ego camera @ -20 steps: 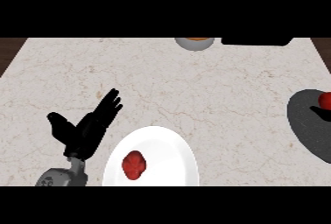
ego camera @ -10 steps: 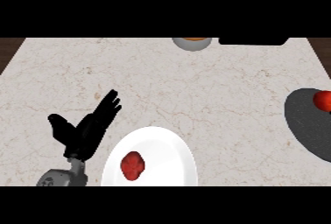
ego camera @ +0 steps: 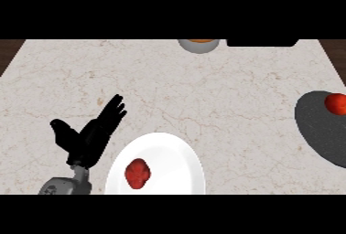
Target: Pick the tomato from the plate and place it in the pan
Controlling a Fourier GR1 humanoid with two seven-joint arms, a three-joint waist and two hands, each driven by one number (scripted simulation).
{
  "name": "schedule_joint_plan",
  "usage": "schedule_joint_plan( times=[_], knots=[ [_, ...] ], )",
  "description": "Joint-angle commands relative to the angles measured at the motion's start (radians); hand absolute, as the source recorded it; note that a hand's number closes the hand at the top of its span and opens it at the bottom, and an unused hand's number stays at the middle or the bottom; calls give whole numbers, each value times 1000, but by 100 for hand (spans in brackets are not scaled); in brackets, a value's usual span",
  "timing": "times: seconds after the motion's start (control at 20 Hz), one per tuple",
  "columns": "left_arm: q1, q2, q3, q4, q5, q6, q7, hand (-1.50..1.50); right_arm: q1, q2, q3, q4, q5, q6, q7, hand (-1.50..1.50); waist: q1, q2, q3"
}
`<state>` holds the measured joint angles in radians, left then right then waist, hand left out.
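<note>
Marble counter carries a white plate with a red item on it. We note a tomato already lying in the dark pan. Left hand rests open beside the plate, holding nothing; right hand unseen.

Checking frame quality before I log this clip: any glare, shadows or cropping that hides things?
Head view: even light, no glare, no strong shadows. The dark round pan is cut by the right edge, the white round plate by the lower band; the red tomato is also cut by the right edge. The black left hand rests open.
</note>
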<state>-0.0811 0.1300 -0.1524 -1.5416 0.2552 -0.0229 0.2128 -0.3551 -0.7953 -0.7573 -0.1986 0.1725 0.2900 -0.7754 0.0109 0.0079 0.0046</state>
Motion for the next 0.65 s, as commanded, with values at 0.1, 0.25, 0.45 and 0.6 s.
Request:
schedule_joint_plan(
  times=[0.1,0.25,0.45,0.6],
  knots=[
    [29,2,7,-19,7,-23,3,0,120,-41,15,-1,-12,137,-123,-150,-2,-3,-1],
    [0,-4,17,-1,1,-10,18,0,118,-81,8,-2,-31,191,-111,-150,-3,-3,0],
    [35,-1,20,-53,8,-15,21,0,157,-92,22,-4,-37,241,-113,-150,-3,-5,-1],
    [60,8,20,-35,-12,-27,-12,0,204,-4,46,-29,-28,183,-197,-150,-5,-6,-1]
  ],
)
